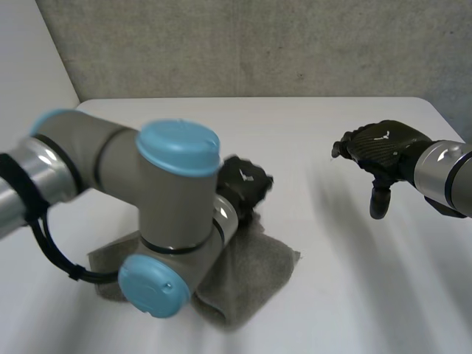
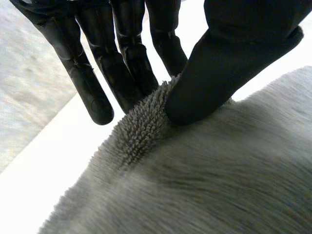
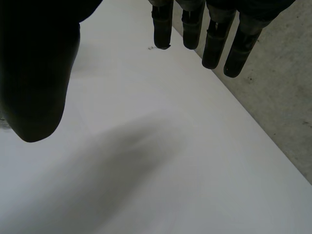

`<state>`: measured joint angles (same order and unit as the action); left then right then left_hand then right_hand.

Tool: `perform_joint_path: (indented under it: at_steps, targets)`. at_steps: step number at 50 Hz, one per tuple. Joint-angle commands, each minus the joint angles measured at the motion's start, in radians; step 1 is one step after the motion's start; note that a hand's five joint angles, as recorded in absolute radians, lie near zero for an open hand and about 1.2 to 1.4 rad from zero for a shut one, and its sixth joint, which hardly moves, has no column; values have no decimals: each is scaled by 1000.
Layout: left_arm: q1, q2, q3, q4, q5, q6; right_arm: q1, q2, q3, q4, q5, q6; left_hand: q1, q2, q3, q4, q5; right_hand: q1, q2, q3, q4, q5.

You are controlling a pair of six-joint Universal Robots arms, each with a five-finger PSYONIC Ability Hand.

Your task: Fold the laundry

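While my left hand (image 2: 234,63) pinches the cloth (image 2: 209,175) by its edge, right hand (image 1: 383,151) open and empty, I judge folding it across comes next.

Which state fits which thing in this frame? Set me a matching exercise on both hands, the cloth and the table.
Things:
1. left hand
2. right hand
3. grey cloth
4. white table

States:
A. open, fingers straight, held over a bare part of the table, apart from the cloth
B. lies rumpled, partly hidden behind the left arm
C. pinches a fuzzy edge between thumb and fingers
D. bears the cloth

Pairs: 1-C, 2-A, 3-B, 4-D
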<state>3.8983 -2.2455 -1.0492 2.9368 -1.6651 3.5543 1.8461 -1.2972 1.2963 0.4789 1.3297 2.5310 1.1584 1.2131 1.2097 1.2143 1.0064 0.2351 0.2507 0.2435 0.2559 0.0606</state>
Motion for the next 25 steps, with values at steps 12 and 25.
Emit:
perform_joint_path:
  at_steps: [12, 25]
  targets:
    - [164, 401, -179, 2, -94, 46, 15, 79, 0, -31, -88, 184, 238, 183, 187, 182, 215, -61, -76, -69, -81, -61]
    - [280, 645, -379, 13, -85, 18, 124, 248, 9, -98, -219, 469, 238, 183, 187, 182, 215, -61, -76, -69, -81, -61]
